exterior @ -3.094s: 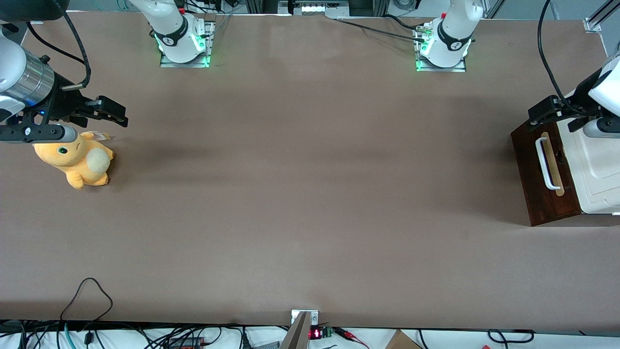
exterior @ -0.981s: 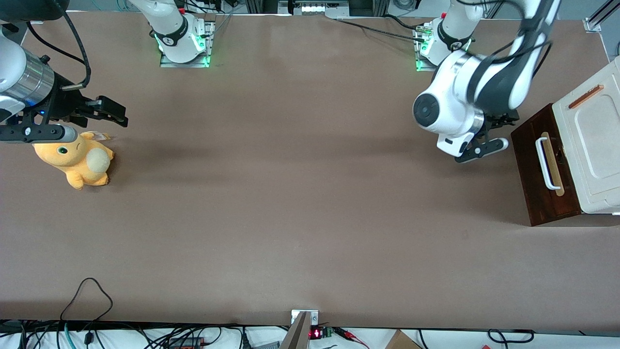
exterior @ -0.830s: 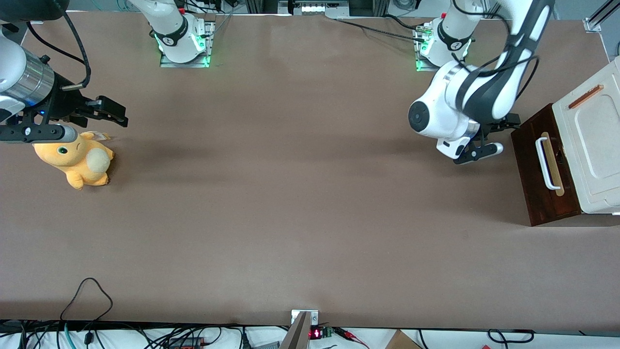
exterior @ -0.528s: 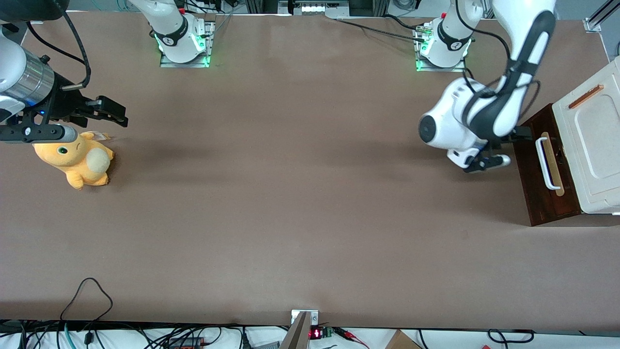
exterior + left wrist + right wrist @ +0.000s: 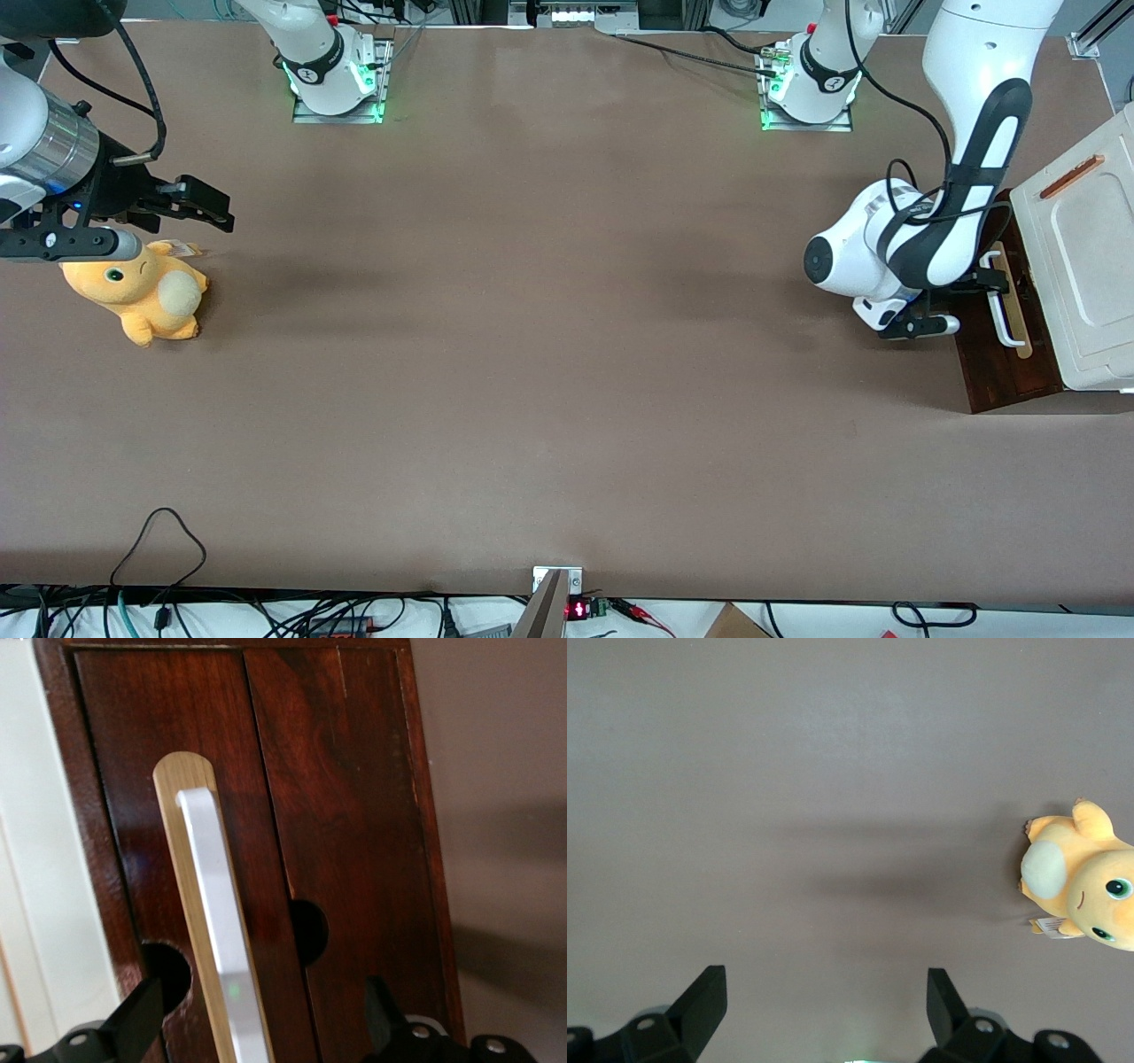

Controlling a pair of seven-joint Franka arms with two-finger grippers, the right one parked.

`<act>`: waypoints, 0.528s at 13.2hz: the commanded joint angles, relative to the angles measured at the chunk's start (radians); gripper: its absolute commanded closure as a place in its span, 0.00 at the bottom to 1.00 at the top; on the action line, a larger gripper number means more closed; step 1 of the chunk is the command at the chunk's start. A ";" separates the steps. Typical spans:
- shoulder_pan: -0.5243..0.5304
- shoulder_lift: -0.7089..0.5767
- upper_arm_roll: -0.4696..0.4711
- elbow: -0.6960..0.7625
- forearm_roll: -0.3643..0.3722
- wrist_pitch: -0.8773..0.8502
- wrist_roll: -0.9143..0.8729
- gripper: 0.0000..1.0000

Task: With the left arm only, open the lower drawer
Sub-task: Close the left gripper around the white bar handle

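1. Brown matte worktop (image 5: 549,354) fills the front view, with two arm bases bolted along the edge farthest from the camera and loose cables hanging at the nearest edge.
2. At the working arm's end of the worktop, the pincer (image 5: 266,1028) of the left arm (image 5: 930,239) hangs directly in front of the dark wooden drawer fronts, its two black fingers (image 5: 133,1028) spread well apart.
3. In the wrist view, the white bar handle (image 5: 221,939) runs between those spread fingertips; no contact between finger and handle is visible.
4. That handle sits on a tan strip (image 5: 182,780) fixed to one dark brown drawer panel, and a second dark panel lies alongside it, separated by a thin seam.
5. Which of the two panels is the lower drawer (image 5: 1001,354) cannot be settled from the wrist view alone; in the front view the drawer front looks flush and closed, partly hidden by the arm's white wrist.
6. Round dark holes (image 5: 308,930) show on the wood near the handle.
7. A cream-white cabinet top (image 5: 1085,266) with an orange-brown strip (image 5: 1072,175) sits above the drawers.
8. Toward the parked arm's end lies an orange plush toy (image 5: 142,292) on the worktop.
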 commanded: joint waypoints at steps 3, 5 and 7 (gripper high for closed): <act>-0.025 -0.011 0.017 -0.034 0.052 0.001 -0.019 0.00; -0.025 -0.010 0.018 -0.069 0.110 -0.022 -0.100 0.02; -0.037 -0.008 0.017 -0.117 0.177 -0.064 -0.200 0.02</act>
